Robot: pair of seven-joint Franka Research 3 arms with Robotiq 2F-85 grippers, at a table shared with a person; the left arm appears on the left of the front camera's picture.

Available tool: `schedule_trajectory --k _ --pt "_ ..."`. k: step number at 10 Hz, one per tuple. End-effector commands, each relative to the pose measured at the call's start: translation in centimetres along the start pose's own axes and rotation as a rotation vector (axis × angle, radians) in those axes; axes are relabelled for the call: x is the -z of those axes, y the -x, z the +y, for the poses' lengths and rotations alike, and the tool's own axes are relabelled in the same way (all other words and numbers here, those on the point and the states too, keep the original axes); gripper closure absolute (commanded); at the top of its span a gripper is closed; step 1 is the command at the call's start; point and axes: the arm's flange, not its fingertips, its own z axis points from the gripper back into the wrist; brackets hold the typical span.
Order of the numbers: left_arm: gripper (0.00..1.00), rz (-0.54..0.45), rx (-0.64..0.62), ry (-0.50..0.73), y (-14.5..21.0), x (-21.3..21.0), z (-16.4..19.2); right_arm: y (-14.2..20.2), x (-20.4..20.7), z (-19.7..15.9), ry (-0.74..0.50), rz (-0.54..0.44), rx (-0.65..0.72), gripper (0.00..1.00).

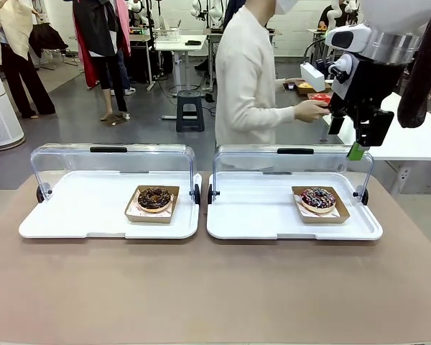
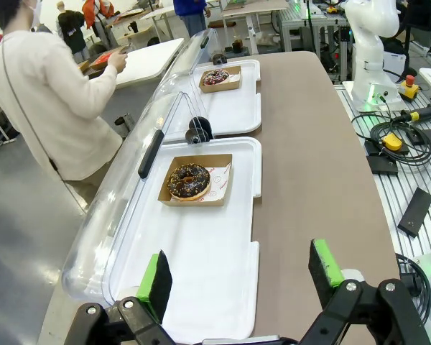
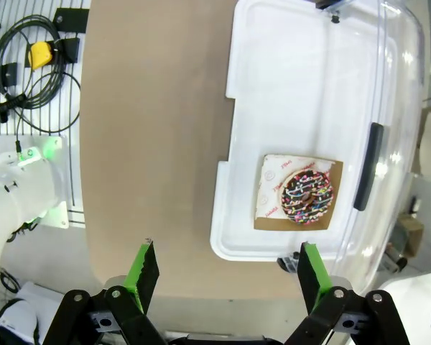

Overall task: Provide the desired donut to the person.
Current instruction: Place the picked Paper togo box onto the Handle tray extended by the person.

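- Plainly, two donuts are on offer: a chocolate donut [image 1: 154, 198] in its cardboard tray on the left serving tray [image 1: 72, 215], and a sprinkled donut [image 1: 317, 199] in its own cardboard tray on the right serving tray [image 1: 258, 219]. Both clear lids are swung up at the far side.
- Which donut is wanted cannot be told; the person [image 1: 248, 79] stands turned away toward a side table, one hand out over it.
- Right gripper [image 1: 359, 136] hangs high above the far right corner of the right serving tray, fingers spread wide and holding nothing. Its wrist view looks down on the sprinkled donut [image 3: 307, 195], which lies up and to the right of the fingers, near the lid handle.
- Left gripper [image 2: 241, 277] is also spread apart and empty; in its wrist view the chocolate donut [image 2: 189, 181] sits ahead, slightly left of centre.
- Each arm is nearer its own side's donut.
- The person's far hand is partly hidden behind the right arm.
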Motion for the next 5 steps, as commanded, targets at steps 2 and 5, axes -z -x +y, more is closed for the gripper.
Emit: schedule_trajectory --k 2,5 --pt "0.00 0.001 0.006 -0.015 0.0 -0.1 -0.1 3.3 -1.8 -0.2 -0.078 -0.237 -0.053 0.00" --pt "0.00 0.001 0.006 -0.015 0.0 -0.1 -0.1 15.4 -2.6 -0.9 -0.041 -0.810 0.052 0.00"
